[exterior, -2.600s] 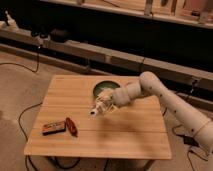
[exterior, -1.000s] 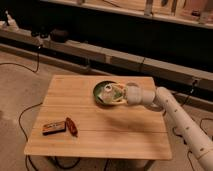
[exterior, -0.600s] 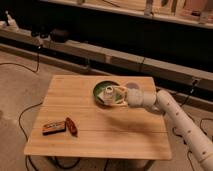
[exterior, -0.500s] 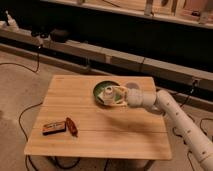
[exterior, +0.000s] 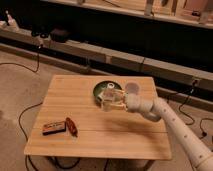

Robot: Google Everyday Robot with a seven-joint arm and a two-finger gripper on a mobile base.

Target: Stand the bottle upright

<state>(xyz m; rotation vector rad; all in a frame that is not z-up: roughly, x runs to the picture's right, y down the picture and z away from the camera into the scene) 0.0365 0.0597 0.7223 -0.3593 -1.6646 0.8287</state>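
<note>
Your gripper (exterior: 111, 100) sits over the far half of the table (exterior: 85, 135), right of centre, at the near rim of the green bowl (exterior: 100, 89). The arm (exterior: 165, 117) reaches in from the near right corner side, so the wrist points left toward the bowl. The bottle (exterior: 109, 95) is right at the fingers, a pale shape with its whiter top uppermost, overlapping the bowl's near right edge. It looks to be between the fingers, but you cannot tell from here whether they are pinching it or only flanking it. Its long axis appears close to vertical, perhaps leaning a little toward the far edge. That lean is what the next move turns on: if the base is not square to the wood, it will tip on release. A white cup (exterior: 132, 87) stands just right of the bowl, near the wrist, toward the far right corner. Mind it when you draw back. Well apart, by the near left corner, lie a flat snack pack (exterior: 53, 127) and a small reddish item (exterior: 71, 127). They play no part here.
</note>
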